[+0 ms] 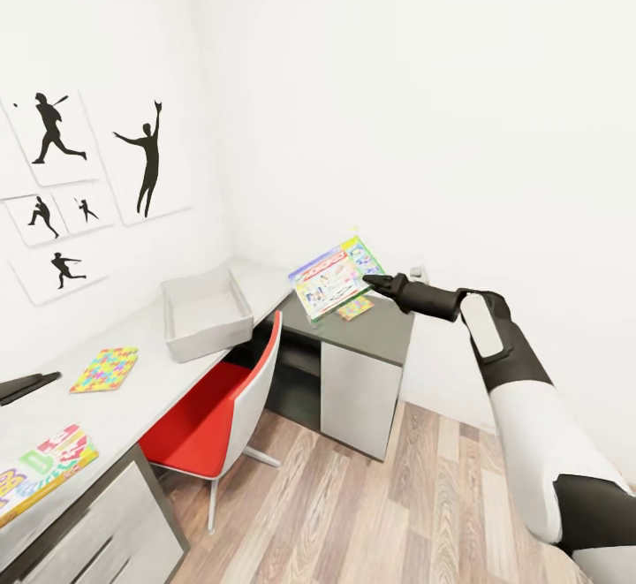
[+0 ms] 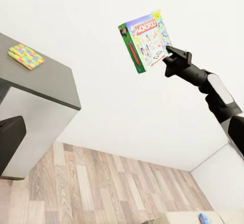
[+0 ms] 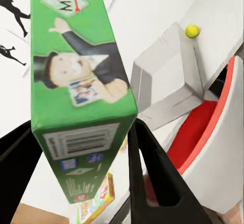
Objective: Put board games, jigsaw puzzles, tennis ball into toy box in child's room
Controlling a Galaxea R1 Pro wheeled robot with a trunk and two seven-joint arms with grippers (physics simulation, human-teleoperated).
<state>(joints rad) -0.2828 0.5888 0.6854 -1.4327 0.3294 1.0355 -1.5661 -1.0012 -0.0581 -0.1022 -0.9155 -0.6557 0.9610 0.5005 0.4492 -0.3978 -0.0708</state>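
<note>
Carefully: my right claw (image 1: 369, 281) pinches the board game (image 1: 334, 278) by one edge; swinging toward the toy box (image 1: 206, 313) could twist it loose.

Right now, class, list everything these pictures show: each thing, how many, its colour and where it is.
Board game: one, green-edged, held in the air by the right gripper.
Board game: one, colourful, near desk end.
Puzzle: one, multicoloured, white desk.
Puzzle: one, multicoloured, dark desk.
Toy box: one, grey, white desk, nothing visible inside.
Tennis ball: one, yellow, beyond the box.
Chair: one, red and white, at desk.
Wall pictures: five, black silhouettes.
Right gripper: black, closed on game.
Left gripper: black, above desk.
</note>
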